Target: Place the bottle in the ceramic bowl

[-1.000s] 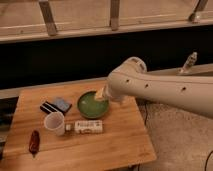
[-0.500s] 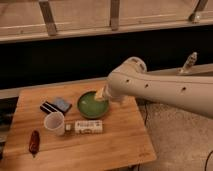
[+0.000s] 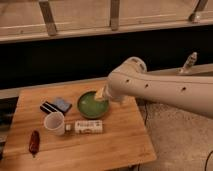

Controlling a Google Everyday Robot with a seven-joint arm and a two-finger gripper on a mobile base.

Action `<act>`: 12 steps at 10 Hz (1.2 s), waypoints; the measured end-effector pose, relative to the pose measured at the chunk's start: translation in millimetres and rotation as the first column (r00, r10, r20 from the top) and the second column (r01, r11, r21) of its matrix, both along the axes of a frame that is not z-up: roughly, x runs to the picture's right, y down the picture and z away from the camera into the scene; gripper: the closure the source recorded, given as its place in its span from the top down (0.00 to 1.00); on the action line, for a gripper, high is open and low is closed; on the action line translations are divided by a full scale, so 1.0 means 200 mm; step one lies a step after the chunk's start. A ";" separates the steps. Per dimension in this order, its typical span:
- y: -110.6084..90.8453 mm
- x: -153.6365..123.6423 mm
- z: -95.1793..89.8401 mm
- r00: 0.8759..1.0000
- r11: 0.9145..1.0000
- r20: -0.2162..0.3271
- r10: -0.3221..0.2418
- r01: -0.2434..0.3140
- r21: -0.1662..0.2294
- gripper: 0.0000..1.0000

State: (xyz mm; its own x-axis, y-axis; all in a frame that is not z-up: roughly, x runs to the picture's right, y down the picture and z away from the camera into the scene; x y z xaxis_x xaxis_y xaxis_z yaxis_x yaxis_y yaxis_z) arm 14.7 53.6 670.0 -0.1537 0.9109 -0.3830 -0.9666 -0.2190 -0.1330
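Observation:
The bottle [image 3: 86, 127] lies on its side on the wooden table [image 3: 115, 145], just in front of the green ceramic bowl [image 3: 92, 105], its pale cap toward the white cup. The bowl holds nothing that I can see. My gripper [image 3: 103, 95] hangs at the end of the white arm, over the bowl's right rim, apart from the bottle.
A white cup [image 3: 54, 122] stands left of the bottle. A dark packet and a blue-grey item [image 3: 56, 106] lie left of the bowl. A red-brown object [image 3: 34, 142] lies near the front left edge. A dark wall and railing run behind the table.

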 end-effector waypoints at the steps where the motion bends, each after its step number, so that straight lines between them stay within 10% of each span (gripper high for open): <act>1: 0.00 0.00 0.00 1.000 1.000 0.000 0.000 0.000 0.000 0.70; 6: -0.02 -0.03 -0.02 0.998 0.999 0.037 -0.048 0.047 0.025 0.70; 9: 0.00 -0.15 -0.02 0.955 0.968 0.159 -0.251 0.245 0.053 0.70; 12: 0.01 -0.20 0.03 0.921 0.946 0.217 -0.323 0.322 0.041 0.70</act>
State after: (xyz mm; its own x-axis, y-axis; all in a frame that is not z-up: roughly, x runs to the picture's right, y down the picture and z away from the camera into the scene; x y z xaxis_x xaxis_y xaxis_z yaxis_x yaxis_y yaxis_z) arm -24.8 55.8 676.7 0.2354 0.8988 -0.3697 -0.9320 0.1009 -0.3481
